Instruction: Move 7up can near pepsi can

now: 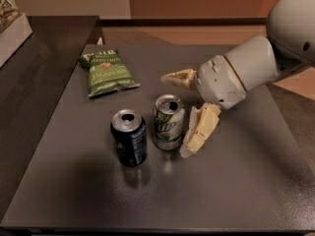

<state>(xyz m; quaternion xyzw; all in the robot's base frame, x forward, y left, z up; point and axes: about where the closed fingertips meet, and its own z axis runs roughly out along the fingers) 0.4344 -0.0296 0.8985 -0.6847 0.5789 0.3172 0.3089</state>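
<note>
While the hand (176,114) is spread open, the 7up can (169,124) stands upright on the surface (236,191), just right of the pepsi can (129,139) and apart from it. One finger (202,127) lies just beside the 7up can's right side. A chip bag (106,73) lies behind.

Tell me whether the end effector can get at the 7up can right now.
Probably yes. The end effector is open right beside the 7up can, with nothing between them; the pepsi can stands on the can's other side.
</note>
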